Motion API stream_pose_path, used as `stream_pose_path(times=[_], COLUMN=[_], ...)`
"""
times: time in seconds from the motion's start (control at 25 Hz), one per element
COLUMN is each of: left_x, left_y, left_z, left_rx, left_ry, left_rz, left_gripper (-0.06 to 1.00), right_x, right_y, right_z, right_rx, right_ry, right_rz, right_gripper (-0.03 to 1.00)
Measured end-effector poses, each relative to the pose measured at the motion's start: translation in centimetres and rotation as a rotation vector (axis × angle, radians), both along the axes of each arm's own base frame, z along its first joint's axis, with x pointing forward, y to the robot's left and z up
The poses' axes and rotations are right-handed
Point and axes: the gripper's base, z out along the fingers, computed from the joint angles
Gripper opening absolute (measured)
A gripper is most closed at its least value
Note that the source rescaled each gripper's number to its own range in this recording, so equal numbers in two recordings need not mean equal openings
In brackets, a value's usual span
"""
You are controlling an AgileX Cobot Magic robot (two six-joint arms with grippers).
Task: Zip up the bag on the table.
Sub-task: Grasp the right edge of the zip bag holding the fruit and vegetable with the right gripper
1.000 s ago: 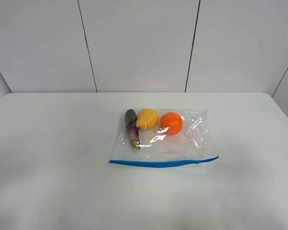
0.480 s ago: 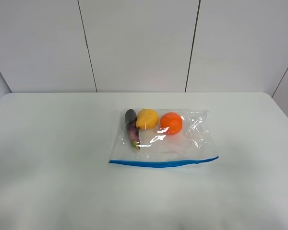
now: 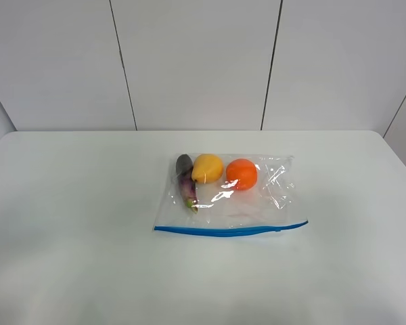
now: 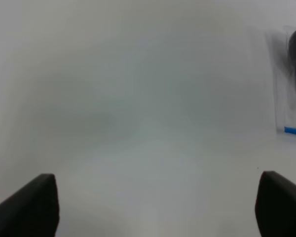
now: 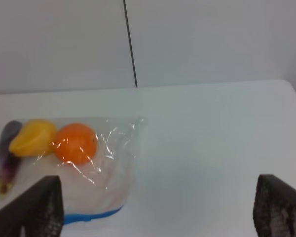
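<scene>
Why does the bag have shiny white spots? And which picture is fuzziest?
Exterior high view: sharp, light glinting off the crinkly bag. Left wrist view: fuzziest, the bag's corner a smear. Right wrist view: slightly soft, glints on and beside the orange.

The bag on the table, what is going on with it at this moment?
Nothing is handling the bag now. It lies flat on the white table, with an orange, a pear and an eggplant inside, and its blue zip strip on the camera's side. The left gripper and the right gripper are open, empty and apart from it.
</scene>
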Motion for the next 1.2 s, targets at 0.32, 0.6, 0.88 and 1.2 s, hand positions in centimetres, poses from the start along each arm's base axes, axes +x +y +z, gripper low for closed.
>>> stream_pose_path(times=[0.32,0.6,0.88,1.2], left_x=[0.0,0.0,0.0,0.0], left_y=[0.0,0.0,0.0,0.0], left_z=[0.0,0.0,0.0,0.0], left_rx=[0.001,0.001,0.001,0.001], left_ry=[0.0,0.0,0.0,0.0], left_rz=[0.0,0.001,0.001,0.001], left_gripper=[0.89,0.89,0.89,0.89], right_x=[6.8,13.3,18.2,21.9], right_y=[-0.8,-1.4,-1.8,-1.8], right_z=[2.2,2.2,-0.2,-3.7], right_rx=[0.041,0.077,0.124,0.225], right_ry=[0.107,0.286,0.432,0.555], right_rz=[-0.017,-0.021,-0.03,-0.043], right_gripper=[0.92,0.92,0.92,0.92])
